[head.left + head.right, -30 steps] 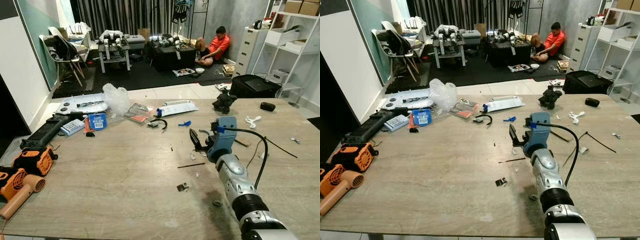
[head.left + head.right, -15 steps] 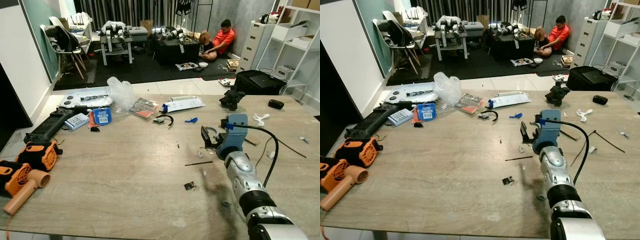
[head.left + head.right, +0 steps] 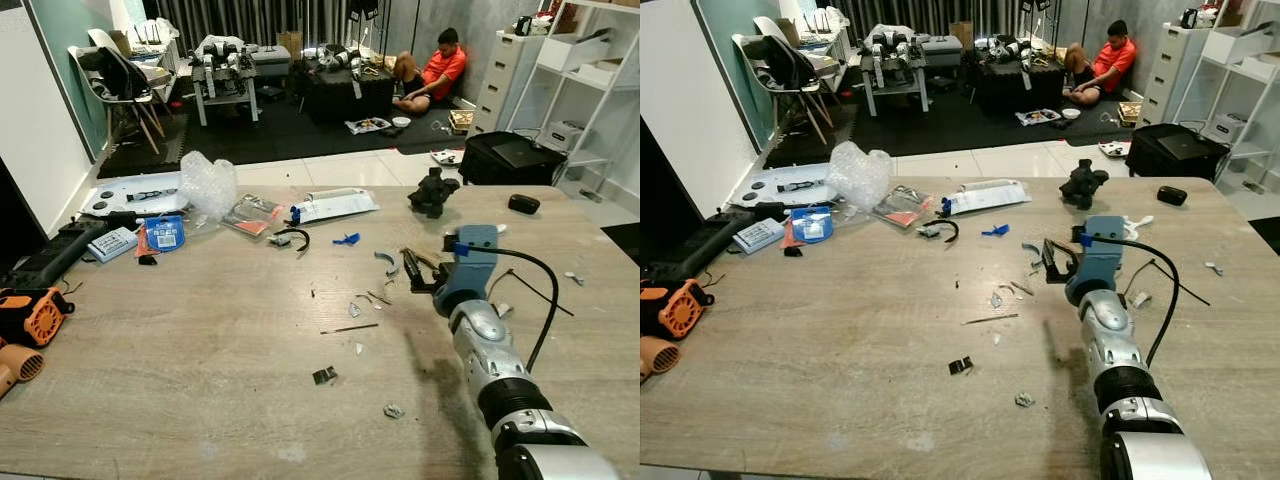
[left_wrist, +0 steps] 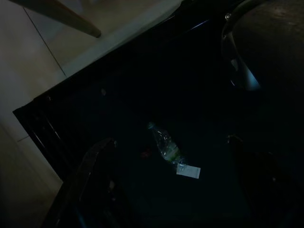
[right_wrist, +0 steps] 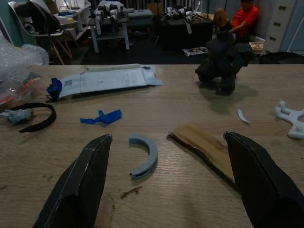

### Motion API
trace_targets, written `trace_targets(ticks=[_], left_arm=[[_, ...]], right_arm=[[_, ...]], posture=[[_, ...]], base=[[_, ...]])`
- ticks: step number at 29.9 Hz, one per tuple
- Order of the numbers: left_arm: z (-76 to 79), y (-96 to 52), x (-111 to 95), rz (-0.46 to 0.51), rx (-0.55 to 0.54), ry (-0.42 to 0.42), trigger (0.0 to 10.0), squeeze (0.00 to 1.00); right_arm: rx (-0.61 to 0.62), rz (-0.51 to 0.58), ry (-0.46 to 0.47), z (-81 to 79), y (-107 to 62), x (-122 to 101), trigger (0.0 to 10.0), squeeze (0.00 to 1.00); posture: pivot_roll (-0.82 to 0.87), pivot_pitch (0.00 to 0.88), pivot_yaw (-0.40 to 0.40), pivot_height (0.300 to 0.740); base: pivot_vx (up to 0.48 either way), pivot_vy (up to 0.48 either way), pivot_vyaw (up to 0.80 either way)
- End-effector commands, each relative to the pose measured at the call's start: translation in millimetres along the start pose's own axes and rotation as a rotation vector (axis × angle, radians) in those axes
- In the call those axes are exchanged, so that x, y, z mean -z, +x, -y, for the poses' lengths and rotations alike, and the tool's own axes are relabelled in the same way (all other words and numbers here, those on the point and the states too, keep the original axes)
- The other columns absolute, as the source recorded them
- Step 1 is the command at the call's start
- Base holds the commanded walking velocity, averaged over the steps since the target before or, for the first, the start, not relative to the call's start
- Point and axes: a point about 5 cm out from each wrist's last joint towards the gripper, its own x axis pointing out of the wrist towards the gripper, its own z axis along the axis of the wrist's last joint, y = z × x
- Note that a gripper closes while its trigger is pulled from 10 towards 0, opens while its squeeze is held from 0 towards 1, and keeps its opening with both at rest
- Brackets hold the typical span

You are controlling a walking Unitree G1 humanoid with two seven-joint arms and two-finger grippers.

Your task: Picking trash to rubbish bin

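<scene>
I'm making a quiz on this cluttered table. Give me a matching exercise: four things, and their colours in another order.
Things:
1. curved strip
2. crumpled tape scrap
3. torn cardboard piece
4. curved band

Colours:
A. black
B. brown
C. pale grey-blue
D. bright blue

Pairs: 1-C, 2-D, 3-B, 4-A

I see the wooden table (image 3: 200,350) strewn with scraps: a grey curved piece (image 5: 145,154) and brown cardboard scrap (image 5: 204,145) just ahead of my right gripper (image 5: 166,183), blue tape (image 5: 101,117) beyond.
</scene>
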Motion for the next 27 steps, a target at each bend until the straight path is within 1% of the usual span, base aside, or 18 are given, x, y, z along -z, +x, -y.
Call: trace_targets(ticks=[1,6,8,11,13,16,18,22,24,27], left_arm=[[6.1,-0.8,9,-0.028,0.02,0.008,10.0,0.0],[7.2,-0.8,10,-0.029,0.024,0.012,10.0,0.0],[7.7,-0.9,10,-0.03,0.028,0.012,10.0,0.0],[7.4,-1.7,14,-0.029,0.028,0.03,10.0,0.0],[5.4,-2.0,16,-0.029,0.019,0.029,10.0,0.0],[-3.1,-3.2,21,-0.029,-0.022,0.028,10.0,0.0],[-4.3,-3.5,22,-0.03,-0.026,0.03,10.0,0.0],[-7.2,-4.9,27,-0.033,-0.033,0.034,10.0,0.0],[-7.4,-5.1,28,-0.033,-0.034,0.034,10.0,0.0],[-8.0,-6.4,34,-0.032,-0.043,0.03,10.0,0.0]], right_arm=[[-0.01,-0.006,0.003,-3.8,-0.1,2,10.0,0.0],[-0.011,-0.016,-0.006,-2.8,0.4,3,10.0,0.0],[-0.014,-0.021,-0.009,-3.4,0.5,4,10.0,0.0],[-0.044,-0.032,-0.022,-11.6,1.1,6,10.0,0.0],[-0.048,-0.032,-0.024,-13.7,1.8,6,10.0,0.0],[-0.065,-0.023,-0.016,-22.6,5.5,2,10.0,0.0],[-0.072,-0.017,-0.012,-25.4,6.4,1,10.0,0.0],[-0.106,0.01,-0.005,-40.4,14.0,-10,10.0,0.0],[-0.109,0.012,-0.004,-42.1,15.2,-12,10.0,0.0],[-0.112,0.018,0.0,-43.8,19.7,-19,10.0,0.0]], posture=[[-0.06,0.118,0.022,0.74],[-0.05,0.118,0.018,0.74],[-0.05,0.131,0.02,0.74],[-0.03,0.165,0.028,0.74],[-0.02,0.179,0.031,0.74],[-0.02,0.193,0.039,0.74],[-0.01,0.201,0.041,0.74],[0.0,0.233,0.046,0.74],[0.0,0.233,0.046,0.74],[0.02,0.282,0.046,0.74]], base=[[0.0,0.0,0.0],[0.0,0.0,0.0],[0.0,0.0,0.0],[0.0,-0.346,0.0],[0.0,-0.442,0.0],[0.0,0.0,0.0],[0.0,0.0,0.0],[0.0,0.0,0.0],[0.0,0.0,0.0],[0.0,0.0,0.0]])
